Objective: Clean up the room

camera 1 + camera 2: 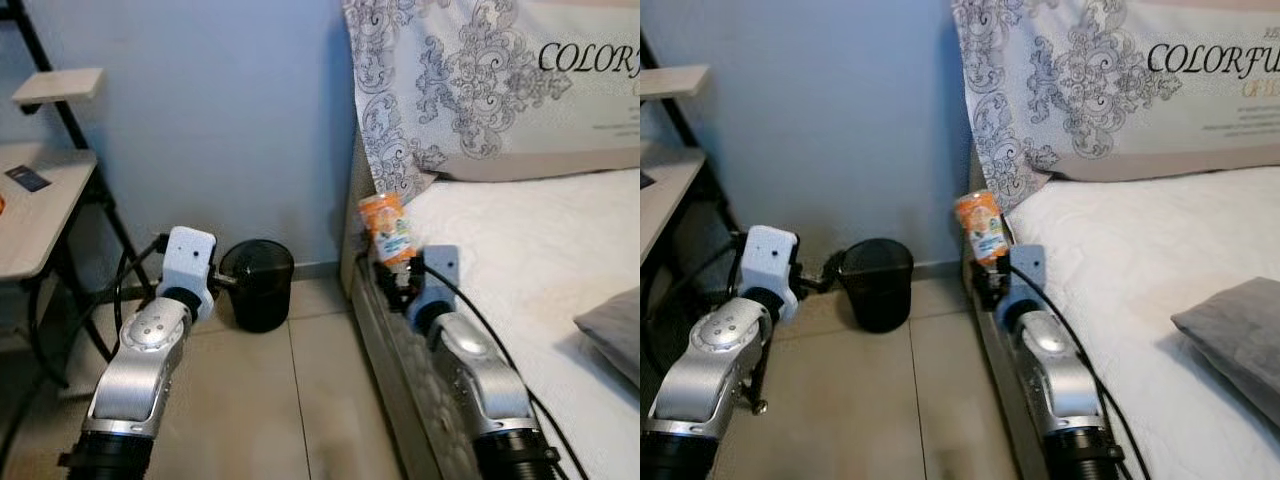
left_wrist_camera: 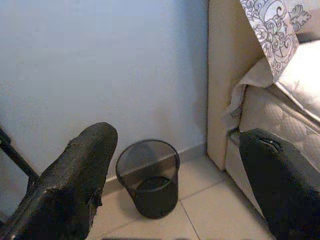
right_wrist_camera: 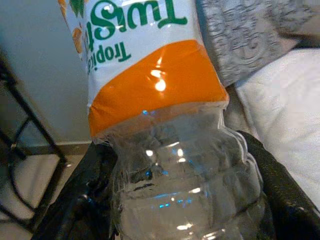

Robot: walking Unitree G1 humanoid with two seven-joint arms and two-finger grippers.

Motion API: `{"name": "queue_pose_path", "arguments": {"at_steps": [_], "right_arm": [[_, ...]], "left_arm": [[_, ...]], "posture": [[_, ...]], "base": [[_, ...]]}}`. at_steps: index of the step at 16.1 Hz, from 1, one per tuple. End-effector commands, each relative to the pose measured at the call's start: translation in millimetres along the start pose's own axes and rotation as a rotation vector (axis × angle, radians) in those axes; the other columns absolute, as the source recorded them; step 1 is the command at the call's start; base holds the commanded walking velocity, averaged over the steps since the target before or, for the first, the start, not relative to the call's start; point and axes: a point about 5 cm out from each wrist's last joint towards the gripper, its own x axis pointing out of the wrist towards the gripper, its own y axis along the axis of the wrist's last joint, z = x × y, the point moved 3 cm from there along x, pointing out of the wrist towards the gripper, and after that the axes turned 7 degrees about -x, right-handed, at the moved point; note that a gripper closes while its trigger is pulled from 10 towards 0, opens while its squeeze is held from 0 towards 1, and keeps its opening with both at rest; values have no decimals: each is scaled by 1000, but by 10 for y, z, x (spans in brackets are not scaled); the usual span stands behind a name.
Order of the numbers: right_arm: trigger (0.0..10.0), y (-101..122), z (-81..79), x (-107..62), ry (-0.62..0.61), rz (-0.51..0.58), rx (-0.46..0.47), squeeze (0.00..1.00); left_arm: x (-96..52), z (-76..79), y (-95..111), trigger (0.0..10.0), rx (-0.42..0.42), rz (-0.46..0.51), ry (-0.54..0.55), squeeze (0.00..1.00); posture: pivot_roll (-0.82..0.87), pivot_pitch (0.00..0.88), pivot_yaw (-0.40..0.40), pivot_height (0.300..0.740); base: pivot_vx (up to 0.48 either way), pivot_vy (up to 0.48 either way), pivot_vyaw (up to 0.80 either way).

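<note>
My right gripper (image 1: 397,277) is shut on an empty clear plastic bottle (image 1: 388,228) with an orange and white Tropicana Twister label, held by its neck end at the bed's far left corner. In the right wrist view the bottle (image 3: 165,130) sits between the two black fingers (image 3: 280,190). A black mesh wastebasket (image 1: 258,284) stands on the tiled floor against the blue wall, left of the bottle. My left gripper (image 2: 175,175) is open, raised above the floor just left of the wastebasket (image 2: 149,177) and pointing at it.
A bed (image 1: 540,270) with white sheet, patterned pillow (image 1: 470,80) and grey cloth (image 1: 615,330) takes up the right side. A light wooden desk (image 1: 35,210) with black metal legs and a shelf (image 1: 58,85) stands at left. Beige floor tiles (image 1: 270,410) lie between them.
</note>
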Motion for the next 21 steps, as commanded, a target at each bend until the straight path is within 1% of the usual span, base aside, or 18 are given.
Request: {"name": "queue_pose_path", "arguments": {"at_steps": [1, 3, 4, 6, 7, 8, 10, 21], "right_arm": [[10000, 67, 96, -10, -28, 23, -4, 0], [10000, 36, 95, -13, -28, 10, -9, 0], [10000, 30, 85, -14, -19, 8, -29, 0], [10000, 21, 72, -19, -15, 5, -22, 0], [10000, 14, 89, -20, -36, 3, -15, 0], [10000, 9, 114, -12, -57, -1, -28, 0], [10000, -5, 151, -9, -80, -4, -6, 0], [10000, -3, 140, 14, -85, -3, -6, 0]], "left_arm": [[22, 84, 33, 10000, 7, 11, -25, 110], [17, 85, 30, 10000, 6, 11, -26, 110], [18, 85, 29, 10000, 6, 11, -28, 110], [15, 84, 29, 10000, 6, 11, -29, 114], [14, 85, 30, 10000, 7, 12, -30, 110], [14, 83, 33, 10000, 9, 12, -30, 106], [14, 77, 37, 10000, 11, 13, -30, 114], [16, 77, 42, 10000, 17, 9, -43, 110]], "posture": [[-33, 0, 8, 740], [-31, 0, 6, 740], [-31, 0, 6, 740], [-29, 0, 6, 740], [-29, 0, 6, 740], [-26, 0, 7, 740], [-27, 0, 9, 740], [-24, 0, 17, 740]], "base": [[337, 0, 0], [336, 0, 0], [337, 0, 0], [336, 0, 797], [334, 0, 800], [334, 0, 712], [334, 0, 0], [335, 0, 0]]}}
